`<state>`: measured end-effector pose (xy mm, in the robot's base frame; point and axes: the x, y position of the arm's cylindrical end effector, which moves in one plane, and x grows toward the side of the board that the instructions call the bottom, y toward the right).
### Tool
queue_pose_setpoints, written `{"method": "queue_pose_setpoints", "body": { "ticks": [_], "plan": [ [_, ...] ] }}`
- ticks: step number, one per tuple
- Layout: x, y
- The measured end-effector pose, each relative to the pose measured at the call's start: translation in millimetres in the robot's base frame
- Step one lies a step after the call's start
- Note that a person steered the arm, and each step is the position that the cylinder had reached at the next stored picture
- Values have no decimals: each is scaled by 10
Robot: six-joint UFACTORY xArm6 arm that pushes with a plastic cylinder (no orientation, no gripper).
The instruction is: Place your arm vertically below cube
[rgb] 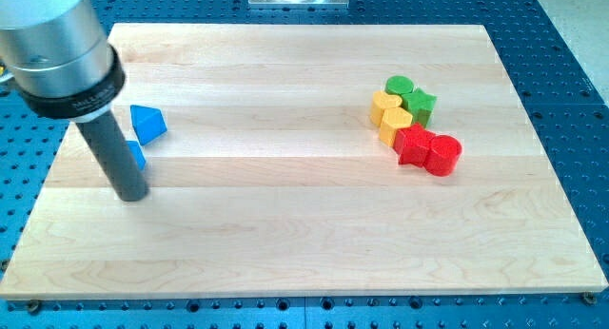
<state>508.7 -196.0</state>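
Observation:
My tip (132,195) rests on the wooden board (285,224) at the view's left. A blue cube (137,156) sits just above the tip, mostly hidden behind the rod. A blue triangular block (147,124) lies a little higher and to the right of the cube. The tip is at the cube's lower edge, close to it; I cannot tell if they touch.
A cluster of blocks lies at the view's right: a green cylinder (399,86), a green star-like block (421,104), two yellow blocks (384,106) (395,122), a red star-like block (413,144) and a red cylinder (443,154). Blue perforated table surrounds the board.

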Motion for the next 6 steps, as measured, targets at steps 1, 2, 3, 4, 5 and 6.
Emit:
{"method": "queue_pose_setpoints", "body": {
  "ticks": [1,2,3,4,5,6],
  "plan": [
    [22,-891],
    [-197,-832],
    [-226,-430],
    [-225,-109],
    [201,-310],
    [742,184]
  ]
}}
